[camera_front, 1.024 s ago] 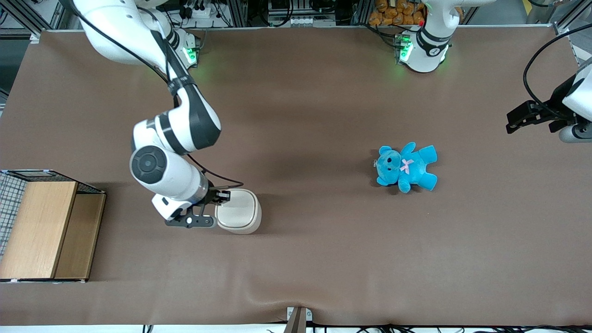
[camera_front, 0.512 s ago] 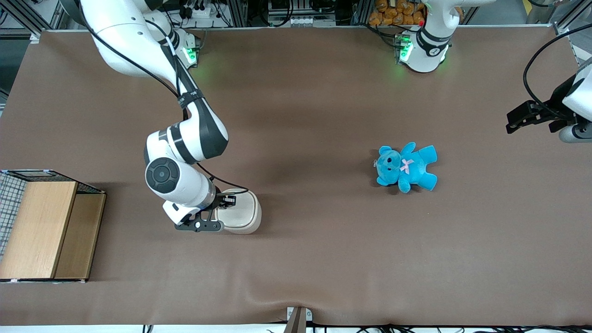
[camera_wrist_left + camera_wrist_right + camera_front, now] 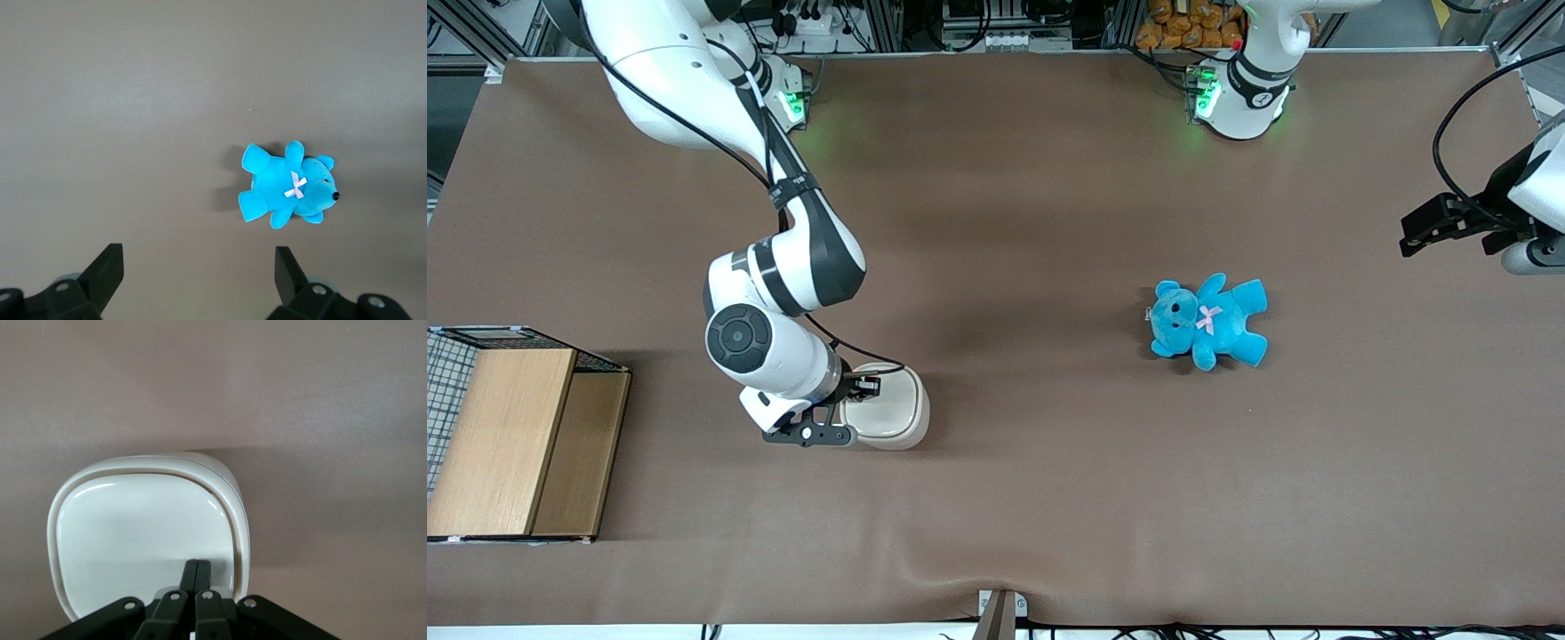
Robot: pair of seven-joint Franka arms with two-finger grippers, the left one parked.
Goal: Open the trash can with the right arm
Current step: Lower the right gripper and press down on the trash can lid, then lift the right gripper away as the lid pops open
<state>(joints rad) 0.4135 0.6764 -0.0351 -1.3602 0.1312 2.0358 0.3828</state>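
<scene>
Where the brown table covering (image 3: pixel 1049 498) runs smooth and matte toward the front camera, with a slight wrinkle at its near edge, the trash can (image 3: pixel 889 407) sits on it as a small cream-white plastic tub, glossy, rounded-square from above, its flat lid (image 3: pixel 140 540) down and seated inside a raised rim, so nothing of its inside shows. Resting on the lid's edge toward the working arm's end of the table is the gripper (image 3: pixel 197 568), two slim black fingers pressed flat together with no gap between them and nothing held; their tips lie on the smooth lid surface just inside the rim. Also toward that end of the table, a little nearer the front camera than the can and well apart from it, stands a wooden box (image 3: pixel 511 440) with pale, grained panels and a darker lower shelf, backed by black wire mesh (image 3: pixel 449 364); whether it holds anything cannot be told. Above the can, the right arm (image 3: pixel 783 267) bends down from its base, white and rounded with dark grey joint bands and a thin black cable along it. Farther off toward the parked arm's end lies a plush bright-blue teddy bear (image 3: pixel 1209 322) on its back, a small pink bow at its neck.
</scene>
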